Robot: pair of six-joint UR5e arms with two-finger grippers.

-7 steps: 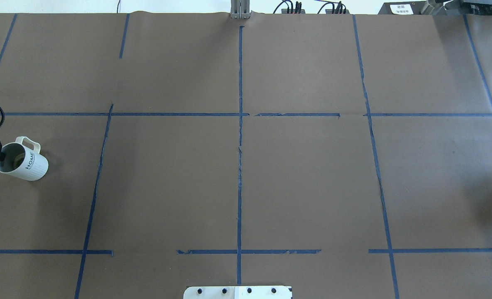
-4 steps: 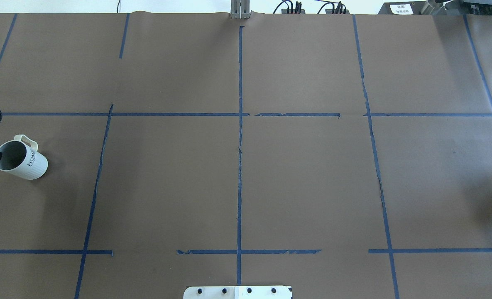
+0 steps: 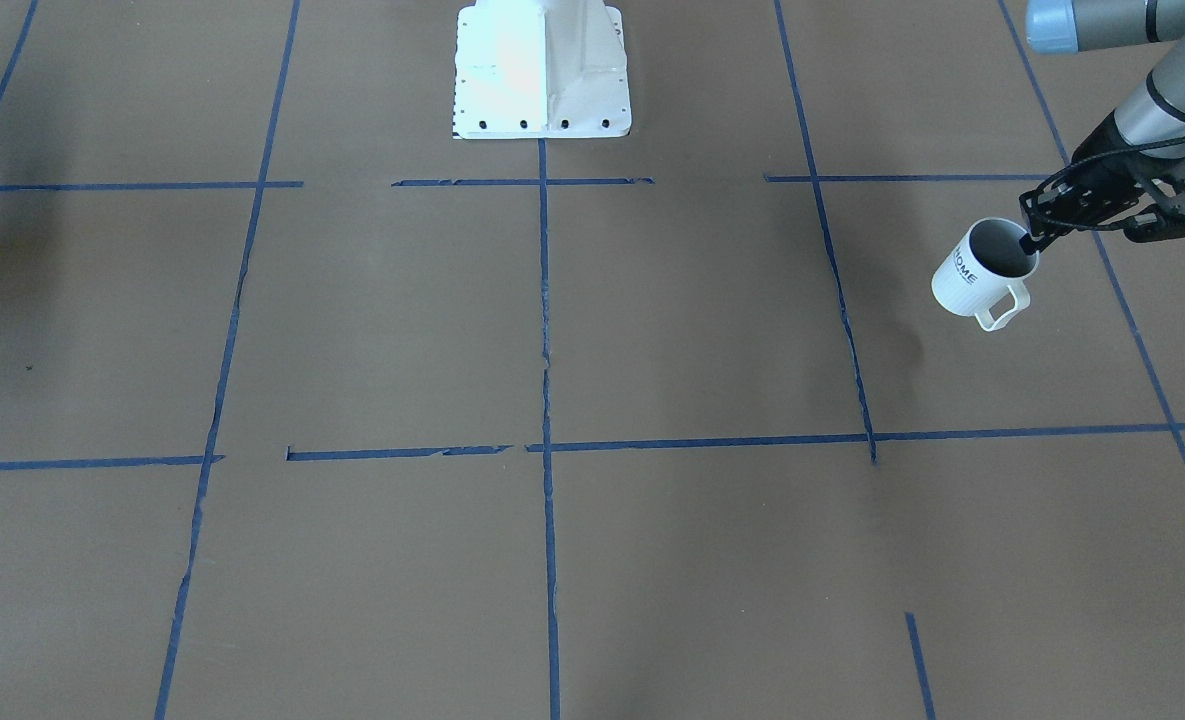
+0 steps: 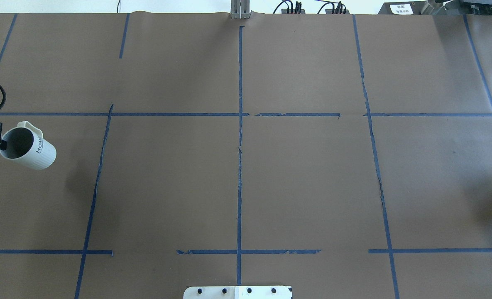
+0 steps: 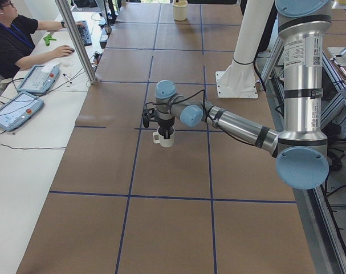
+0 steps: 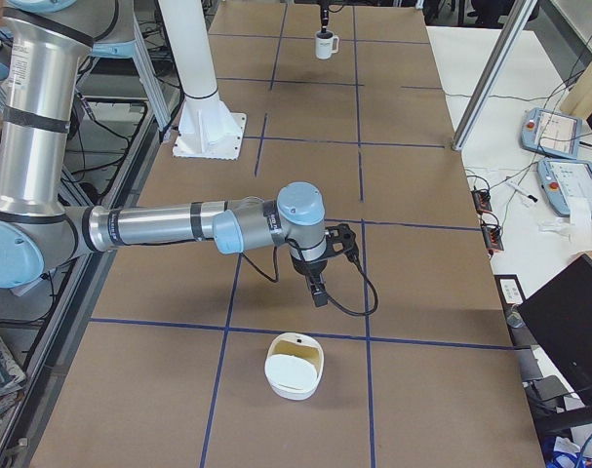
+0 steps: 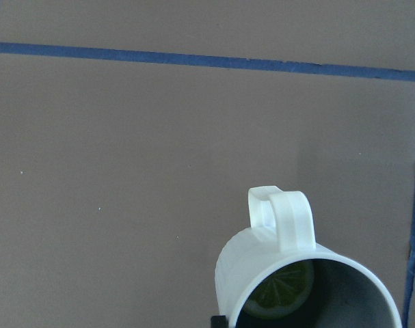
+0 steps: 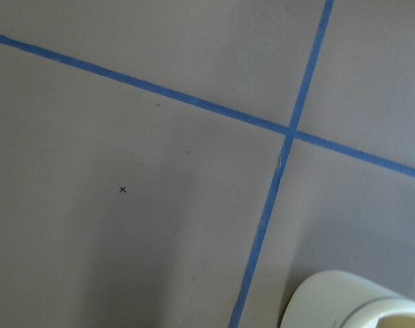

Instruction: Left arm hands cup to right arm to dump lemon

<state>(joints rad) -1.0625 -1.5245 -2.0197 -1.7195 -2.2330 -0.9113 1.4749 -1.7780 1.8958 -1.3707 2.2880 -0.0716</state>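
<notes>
The cup, a white ribbed mug with "HOME" lettering, hangs tilted above the brown table at its far left. My left gripper is shut on the cup's rim, a quarter turn from the handle. The front view shows the same hold, gripper on cup. In the left wrist view a lemon slice lies inside the cup. My right gripper shows only in the exterior right view, low over the table, and I cannot tell whether it is open or shut.
A white bowl stands on the table just in front of my right gripper; its rim shows in the right wrist view. The robot's white base stands at the table's near middle. An operator sits at a side desk.
The cup has risen off the table in my left gripper and shifted slightly toward the table's middle. Its shadow now lies apart from it on the table.
</notes>
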